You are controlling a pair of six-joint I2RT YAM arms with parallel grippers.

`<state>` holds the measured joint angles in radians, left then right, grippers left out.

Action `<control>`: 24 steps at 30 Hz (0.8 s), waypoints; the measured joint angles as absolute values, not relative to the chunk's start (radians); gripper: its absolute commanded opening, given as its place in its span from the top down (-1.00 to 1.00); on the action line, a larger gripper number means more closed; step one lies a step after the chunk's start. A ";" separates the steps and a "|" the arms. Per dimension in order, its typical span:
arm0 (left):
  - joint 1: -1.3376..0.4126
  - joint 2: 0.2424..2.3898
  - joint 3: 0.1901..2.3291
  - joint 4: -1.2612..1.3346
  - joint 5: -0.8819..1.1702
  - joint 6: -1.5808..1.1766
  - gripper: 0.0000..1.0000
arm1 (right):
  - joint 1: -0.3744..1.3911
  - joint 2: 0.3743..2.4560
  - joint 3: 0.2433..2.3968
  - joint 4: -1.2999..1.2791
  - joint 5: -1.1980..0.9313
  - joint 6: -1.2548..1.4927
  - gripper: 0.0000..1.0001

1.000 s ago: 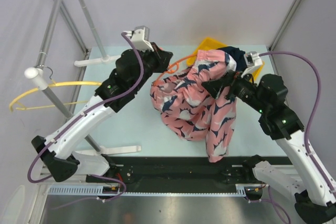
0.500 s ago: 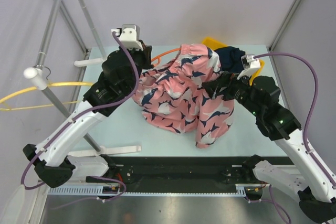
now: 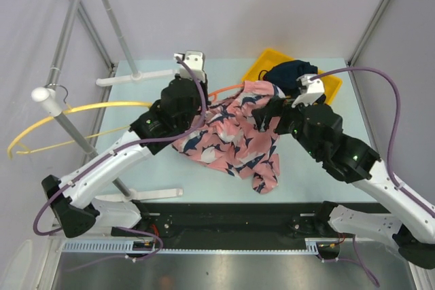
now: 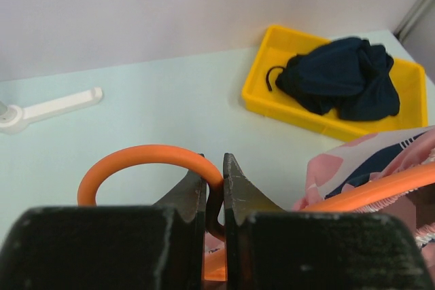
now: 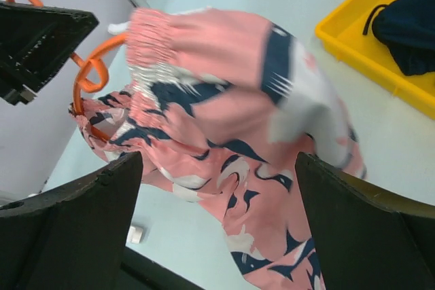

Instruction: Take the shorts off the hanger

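Step in hand: sliding the second pair off the hanger. My left gripper is clamped on the hook of the orange hanger, holding it at about 11 o'clock of table centre. The pink shark-print shorts lie bunched at table centre. In the left wrist view their gathered waistband appears to sit over the hanger bar, so I judge this pair not yet free. My right gripper hovers at the 3 o'clock edge of the fabric with its jaws wide apart and nothing between them. The navy shorts are off the hanger, heaped in the yellow tray at 1 o'clock. Next move: close the right gripper on the waistband near the bar, then draw it toward 3 o'clock while the left hand keeps the hook fixed. The cloth is soft and may snag at the bar end. The table is pale green and smooth. A metal rack with yellow hangers stands at 9 o'clock, and plain lilac walls enclose the cell.
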<state>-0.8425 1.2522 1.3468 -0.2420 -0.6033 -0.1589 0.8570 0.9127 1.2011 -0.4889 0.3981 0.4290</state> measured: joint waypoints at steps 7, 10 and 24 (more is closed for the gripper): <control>-0.884 1.274 1.296 -0.250 -0.604 -0.184 0.99 | 0.942 1.026 1.207 -0.492 0.530 0.416 -0.60; -0.894 1.274 1.276 -0.250 -0.611 -0.192 0.99 | 0.961 1.074 1.209 -0.496 0.564 0.411 -0.43; -0.915 1.273 1.230 -0.251 -0.625 -0.245 1.00 | 1.015 1.125 1.225 -0.490 0.742 0.478 -0.64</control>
<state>-0.9146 1.2732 1.2297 -0.2512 -0.6250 -0.2451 1.0153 1.1248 1.2255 -0.4896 0.7418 0.4782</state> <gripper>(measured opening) 0.081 0.916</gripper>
